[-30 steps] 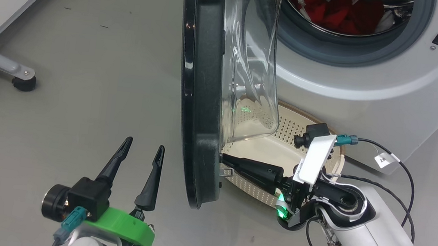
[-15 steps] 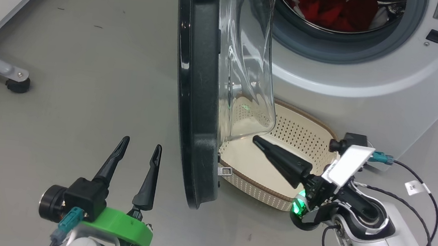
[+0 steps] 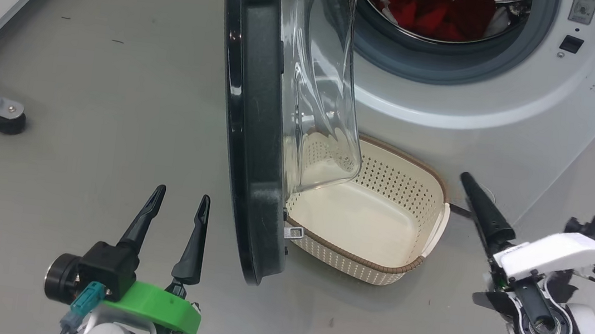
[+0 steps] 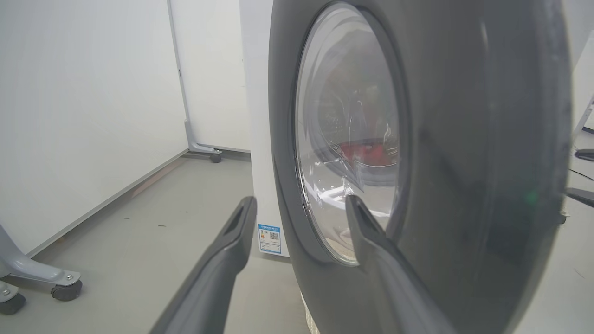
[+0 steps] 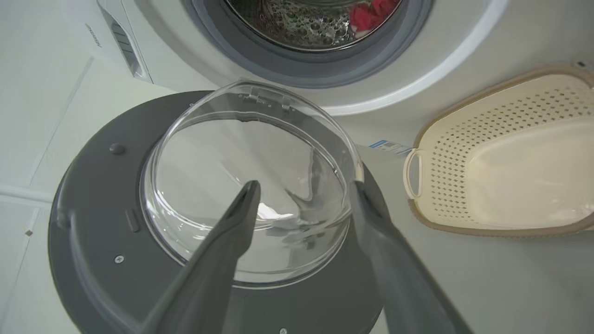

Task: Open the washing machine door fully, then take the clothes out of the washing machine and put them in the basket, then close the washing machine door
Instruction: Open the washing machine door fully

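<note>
Since my left gripper [image 3: 183,193] and right gripper [image 5: 304,185] both stand empty with fingers apart, one either side of the half-open washing machine door [image 3: 248,128], I judge that stiff, hinged slab best pushed on its dark rim, not the slick glass. Beyond it the basket [image 3: 353,266] sits empty before the washing machine [image 3: 506,101]; inside, the clothes [image 3: 432,14] lie soft and light, best pinched by a raised fold.

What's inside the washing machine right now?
Red clothes with white bits lie in the steel drum of the washing machine. The open door and the picture's top edge hide the rest.
</note>
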{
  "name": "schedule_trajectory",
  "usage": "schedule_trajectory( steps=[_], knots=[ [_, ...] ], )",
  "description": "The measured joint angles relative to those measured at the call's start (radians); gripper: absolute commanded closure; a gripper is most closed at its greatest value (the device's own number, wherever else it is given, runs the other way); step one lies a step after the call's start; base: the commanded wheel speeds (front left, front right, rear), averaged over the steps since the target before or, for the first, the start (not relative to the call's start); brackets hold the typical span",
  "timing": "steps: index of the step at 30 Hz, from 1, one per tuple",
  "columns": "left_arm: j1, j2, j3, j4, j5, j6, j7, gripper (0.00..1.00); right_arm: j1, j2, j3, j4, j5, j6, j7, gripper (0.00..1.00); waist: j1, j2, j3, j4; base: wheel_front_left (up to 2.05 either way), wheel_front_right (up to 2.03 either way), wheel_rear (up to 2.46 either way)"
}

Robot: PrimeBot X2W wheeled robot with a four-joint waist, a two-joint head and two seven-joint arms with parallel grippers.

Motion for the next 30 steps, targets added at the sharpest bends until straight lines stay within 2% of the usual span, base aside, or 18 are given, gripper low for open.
schedule_trajectory(
  steps=[9, 12, 15, 18, 20, 23, 26, 30],
  knots=[
    [0.009, 0.0, 0.002, 0.005, 0.0, 0.0, 0.0, 0.0, 0.082, -0.082, -0.016, -0.026, -0.281, 0.0, -0.244, 0.0, 0.0, 0.0, -0.012, -0.006, 0.0, 0.0, 0.0],
    [0.016, 0.0, 0.009, 0.008, 0.0, 0.0, 0.0, 0.0, 0.097, -0.15, -0.018, -0.028, -0.454, 0.0, -0.352, 0.0, 0.0, 0.0, -0.018, -0.009, 0.0, 0.0, 0.0],
    [0.022, 0.001, 0.01, 0.01, 0.0, 0.0, 0.0, 0.0, 0.102, -0.276, -0.007, -0.026, -0.592, -0.002, -0.465, 0.0, 0.0, 0.0, -0.022, -0.012, 0.0, 0.0, 0.0],
    [0.023, 0.001, 0.011, 0.011, 0.002, 0.0, 0.0, 0.0, 0.102, -0.325, -0.014, -0.033, -0.715, -0.055, -0.558, 0.0, 0.0, 0.0, -0.023, -0.014, 0.0, 0.0, 0.0],
    [0.023, 0.001, 0.016, 0.012, 0.007, 0.0, 0.0, 0.0, 0.102, -0.321, -0.006, -0.044, -0.795, -0.087, -0.536, 0.0, 0.0, 0.0, -0.023, -0.015, 0.0, 0.0, 0.0],
    [0.023, 0.001, 0.023, 0.012, 0.008, -0.001, 0.0, 0.0, 0.109, -0.308, -0.01, -0.061, -0.91, -0.131, -0.496, 0.0, 0.0, 0.0, -0.024, -0.017, 0.0, 0.0, 0.0],
    [0.023, 0.001, 0.027, 0.012, 0.011, -0.001, 0.0, 0.0, 0.13, -0.292, -0.011, -0.077, -0.969, -0.172, -0.481, 0.0, 0.0, 0.0, -0.025, -0.019, 0.0, 0.0, 0.0],
    [0.023, 0.001, 0.03, 0.013, 0.012, -0.001, 0.0, 0.0, 0.146, -0.225, -0.055, -0.13, -1.015, -0.212, -0.473, 0.0, 0.0, 0.0, -0.025, -0.022, 0.0, 0.0, 0.0]
  ],
)
